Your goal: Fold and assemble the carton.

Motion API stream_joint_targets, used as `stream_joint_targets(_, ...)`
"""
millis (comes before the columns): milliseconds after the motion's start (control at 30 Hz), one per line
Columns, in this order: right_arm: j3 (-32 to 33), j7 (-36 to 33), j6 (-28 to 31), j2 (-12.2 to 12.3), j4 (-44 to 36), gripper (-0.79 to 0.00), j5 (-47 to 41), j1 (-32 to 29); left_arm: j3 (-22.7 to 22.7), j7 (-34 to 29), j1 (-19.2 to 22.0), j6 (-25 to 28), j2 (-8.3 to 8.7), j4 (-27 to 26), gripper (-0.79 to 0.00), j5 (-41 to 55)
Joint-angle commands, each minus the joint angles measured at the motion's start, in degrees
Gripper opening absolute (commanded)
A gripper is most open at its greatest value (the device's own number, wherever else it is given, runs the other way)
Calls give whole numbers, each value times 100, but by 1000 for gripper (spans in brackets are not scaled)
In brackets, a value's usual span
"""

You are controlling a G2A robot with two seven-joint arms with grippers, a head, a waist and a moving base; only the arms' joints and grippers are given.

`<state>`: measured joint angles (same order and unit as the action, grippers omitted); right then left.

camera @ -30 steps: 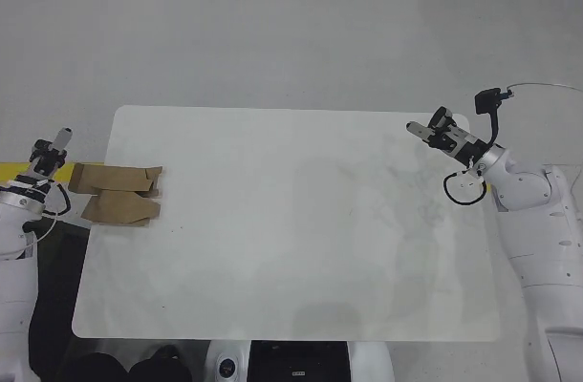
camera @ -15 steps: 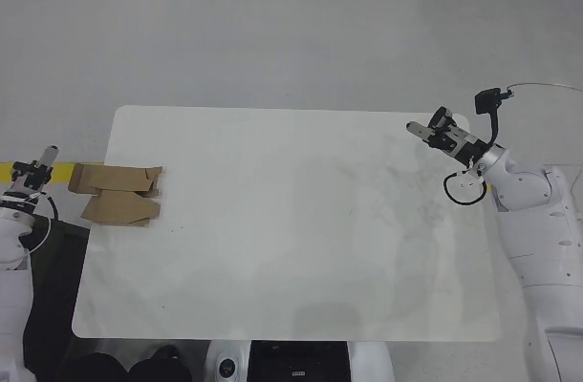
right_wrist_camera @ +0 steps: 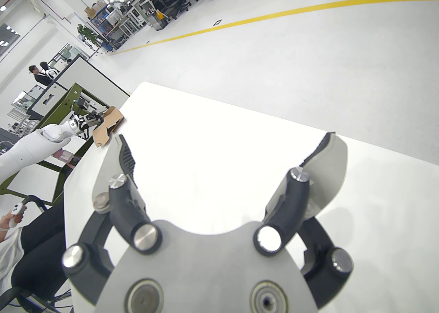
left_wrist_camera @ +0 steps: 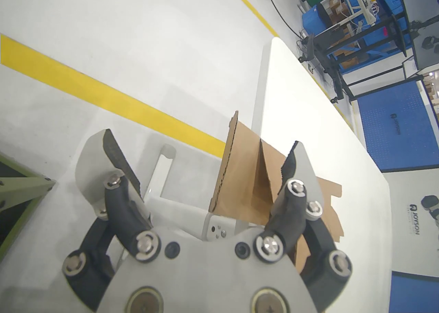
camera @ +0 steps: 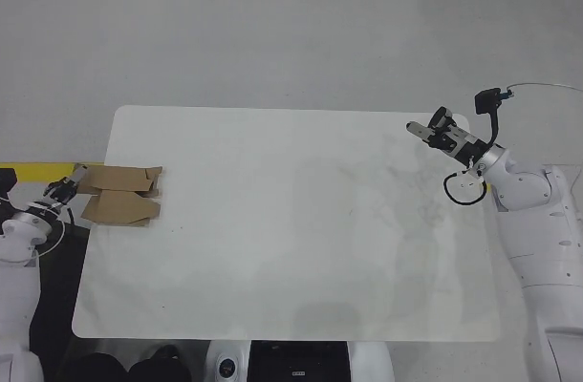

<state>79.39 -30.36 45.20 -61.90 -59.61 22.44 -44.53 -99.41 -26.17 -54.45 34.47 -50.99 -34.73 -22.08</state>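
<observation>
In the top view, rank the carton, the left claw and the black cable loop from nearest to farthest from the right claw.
From the right claw:
1. Black cable loop, at its own wrist.
2. Carton, flat at the table's far end.
3. Left claw, just past the carton's outer edge.

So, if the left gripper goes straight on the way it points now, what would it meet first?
Probably the flat carton: its edge, overhanging the table, lies straight ahead of the left gripper, though depth is unclear.
</observation>
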Motion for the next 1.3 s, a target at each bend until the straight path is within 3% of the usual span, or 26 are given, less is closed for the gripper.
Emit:
stream_joint_targets(0, 0, 0, 0, 0, 0, 0, 0, 0, 43, -189, 70, 12, -15, 93, -428, 143)
stream_joint_targets(33, 0, 0, 0, 0, 0, 0, 0, 0, 55, -286, 101, 20, -22, 133, -563, 235)
stream_joint_targets(67, 0, 0, 0, 0, 0, 0, 0, 0, 62, -386, 131, 23, -25, 177, -751, 321)
stream_joint_targets(100, 0, 0, 0, 0, 0, 0, 0, 0, 71, -496, 158, 48, -25, 204, -785, 379)
stream_joint_targets(367, 0, 0, 0, 0, 0, 0, 0, 0, 5, -1248, 284, 147, -17, 317, -785, 1161)
stream_joint_targets(667, 0, 0, 0, 0, 0, 0, 0, 0, -119, -1936, 228, 127, 17, 11, -785, 2003)
stream_joint_targets(1267, 0, 0, 0, 0, 0, 0, 0, 0, -375, -1970, -420, -297, 17, -1903, -785, 3466)
